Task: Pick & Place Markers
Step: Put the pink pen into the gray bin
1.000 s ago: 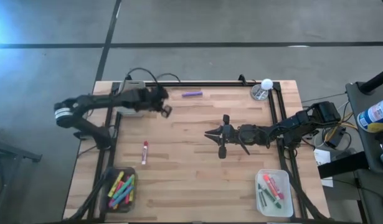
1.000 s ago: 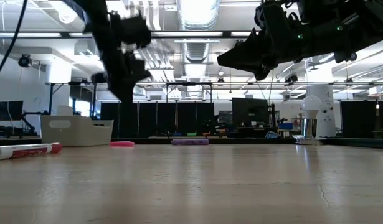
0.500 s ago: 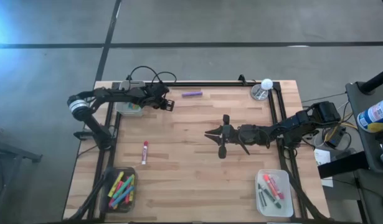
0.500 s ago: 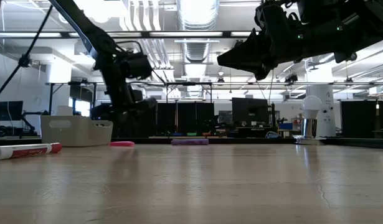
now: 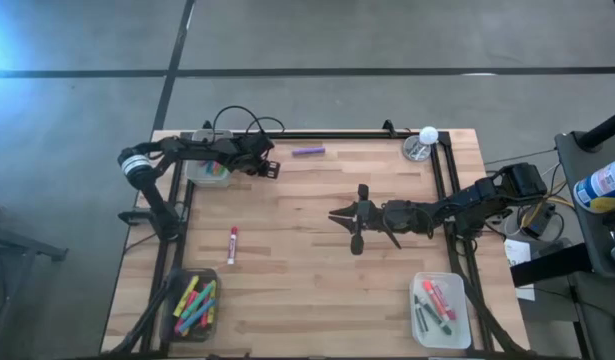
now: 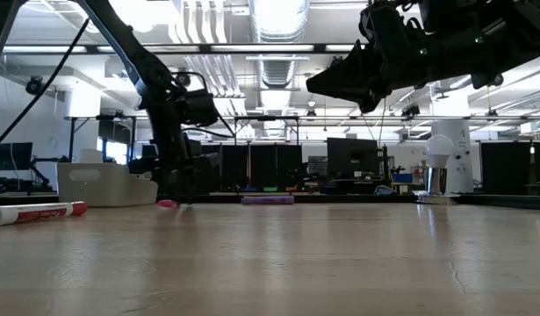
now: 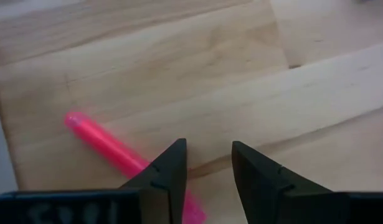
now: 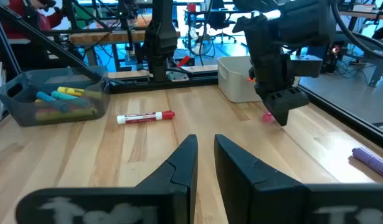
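A: Where does the risk sit?

B: With the left gripper (image 5: 271, 170), in the upper left of the high view, low over the table (image 5: 317, 290) beside the white bin (image 5: 200, 176). In its wrist view the jaws are parted with a clear gap, and the pink marker (image 7: 110, 147) lies slantwise under one finger (image 7: 169, 177), not centred between them.

A: So a closing could miss?

B: That is the likely fault. If the fingers come together as they stand, one may press the marker's side and roll or skid it across the wood, or pinch only its end so it swings loose when lifted.

A: And the other arm?

B: The right gripper (image 5: 339, 216) hangs mid-table, right of centre in the high view. Its jaws are close together with only a thin gap, and nothing is held. It looks well apart from the left arm, so a clash seems unlikely.

A: What else remains out?

B: A purple marker (image 5: 308, 151) lies near the top edge, and a red-and-white marker (image 5: 232, 244) lies lower left of centre. The dark bin (image 5: 179, 290) at lower left and the clear bin (image 5: 419, 322) at lower right already hold markers. Some markers sit in the white bin too.
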Robot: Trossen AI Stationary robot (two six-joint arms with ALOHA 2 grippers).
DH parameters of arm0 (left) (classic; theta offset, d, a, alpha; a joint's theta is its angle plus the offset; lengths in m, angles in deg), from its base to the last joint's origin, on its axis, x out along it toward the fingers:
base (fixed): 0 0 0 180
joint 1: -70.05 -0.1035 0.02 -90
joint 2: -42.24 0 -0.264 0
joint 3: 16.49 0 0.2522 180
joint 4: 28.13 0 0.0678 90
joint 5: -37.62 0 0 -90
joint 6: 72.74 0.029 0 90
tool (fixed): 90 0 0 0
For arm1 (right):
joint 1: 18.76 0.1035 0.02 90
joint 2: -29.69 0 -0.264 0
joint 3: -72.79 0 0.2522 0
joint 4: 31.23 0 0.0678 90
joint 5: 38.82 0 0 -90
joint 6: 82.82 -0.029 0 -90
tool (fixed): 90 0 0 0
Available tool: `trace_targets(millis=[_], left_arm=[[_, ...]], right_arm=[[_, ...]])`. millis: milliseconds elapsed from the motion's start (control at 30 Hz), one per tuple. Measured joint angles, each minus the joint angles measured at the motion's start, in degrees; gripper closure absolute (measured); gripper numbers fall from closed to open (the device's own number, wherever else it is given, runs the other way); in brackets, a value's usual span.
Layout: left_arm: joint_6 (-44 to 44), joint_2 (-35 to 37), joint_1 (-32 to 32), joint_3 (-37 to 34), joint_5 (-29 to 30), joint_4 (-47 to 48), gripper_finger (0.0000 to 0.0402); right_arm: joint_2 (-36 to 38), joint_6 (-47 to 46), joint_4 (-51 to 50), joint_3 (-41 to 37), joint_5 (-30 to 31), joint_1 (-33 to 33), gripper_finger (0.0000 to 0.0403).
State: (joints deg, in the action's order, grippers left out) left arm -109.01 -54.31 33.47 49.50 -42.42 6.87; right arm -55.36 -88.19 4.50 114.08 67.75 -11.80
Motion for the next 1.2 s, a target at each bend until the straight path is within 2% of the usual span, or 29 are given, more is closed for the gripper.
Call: trace_targets(millis=[167, 333, 500, 633, 967, 1200], left_arm=[[2.88, 0.57, 0.10, 0.01, -0.17, 3.34, 0.0278], [3.00, 3.05, 0.16, 0.35, -0.22, 9.96, 0.0278], [2.13, 6.58, 0.33, 0.68, 0.87, 12.41, 0.0278], [1.82, 7.79, 0.42, 0.54, 5.37, 14.85, 0.0278], [3.82, 6.35, 0.42, -3.15, 6.15, 9.70, 0.0278], [5.32, 6.35, 0.42, -3.56, 6.18, 9.68, 0.0281]], right_arm=[[0.00, 0.00, 0.00, 0.00, 0.00, 0.00, 0.0355], [0.00, 0.00, 0.00, 0.00, -0.02, 0.00, 0.0355], [0.00, 0.00, -0.02, 0.00, -0.04, 0.00, 0.0355], [0.00, 0.00, -0.01, 0.00, -0.04, 0.00, 0.0355], [0.00, -0.20, 0.00, 0.00, -0.04, 0.00, 0.0355], [0.00, -0.20, 0.00, 0.00, -0.04, -0.02, 0.0355]])
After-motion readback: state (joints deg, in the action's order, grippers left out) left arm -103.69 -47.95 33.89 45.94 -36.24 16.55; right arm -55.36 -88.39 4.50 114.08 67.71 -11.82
